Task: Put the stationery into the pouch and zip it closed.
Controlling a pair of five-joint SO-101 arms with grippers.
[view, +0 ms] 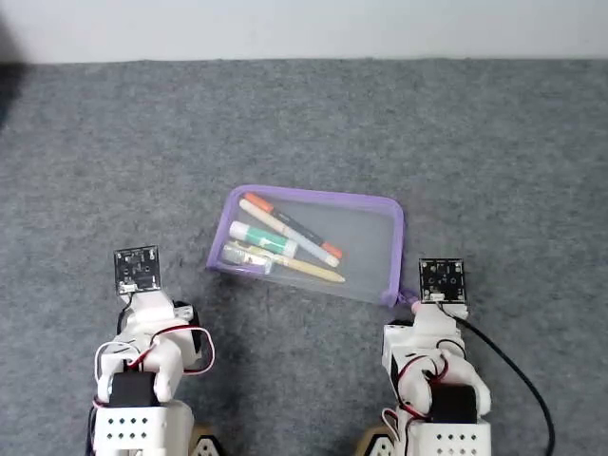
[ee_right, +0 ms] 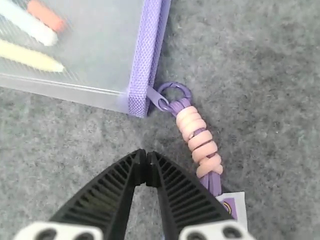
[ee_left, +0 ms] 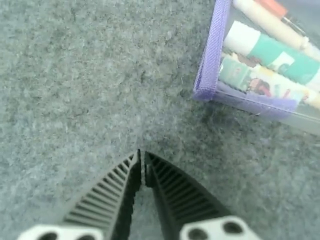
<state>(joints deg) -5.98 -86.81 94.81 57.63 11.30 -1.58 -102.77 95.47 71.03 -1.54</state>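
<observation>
At the left gripper [ee_left: 141, 161]: clenched tip to tip, grasping nothing, low over the grey mat [ee_left: 75, 75]. At the right gripper [ee_right: 146, 161]: likewise pressed together and bare.

Just ahead of the right one, from its wrist: a corner of the pouch [ee_right: 147, 50], with the zipper pull [ee_right: 172, 95] there and a pink beaded cord [ee_right: 200, 142] trailing back beside the tips. From the left wrist: the opposite corner, ahead and toward the other arm, apart from the tips.

From above: one clear, purple-edged pouch, flat on the mat between and beyond both grippers, with the stationery [view: 285, 237] inside. Five or so pieces, exact count unclear.
</observation>
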